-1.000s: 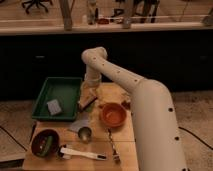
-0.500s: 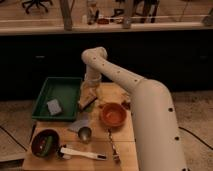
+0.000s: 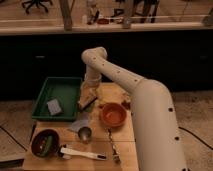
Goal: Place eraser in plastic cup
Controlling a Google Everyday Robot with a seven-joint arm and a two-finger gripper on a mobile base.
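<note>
The plastic cup (image 3: pixel 85 133) is a small silvery round cup standing on the wooden table near the front middle. My gripper (image 3: pixel 86 100) hangs low over the table's back, just right of the green tray (image 3: pixel 62 84) and well behind the cup. A small grey-blue block (image 3: pixel 53 106) lies in the tray; it may be the eraser, I cannot tell. Nothing shows clearly in the gripper.
An orange bowl (image 3: pixel 113 114) stands right of the cup. A dark maroon bowl (image 3: pixel 45 142) sits at the front left. A white brush (image 3: pixel 82 154) and a thin utensil (image 3: pixel 114 148) lie along the front edge. A grey sheet (image 3: pixel 78 123) lies behind the cup. My arm (image 3: pixel 150 105) covers the right side.
</note>
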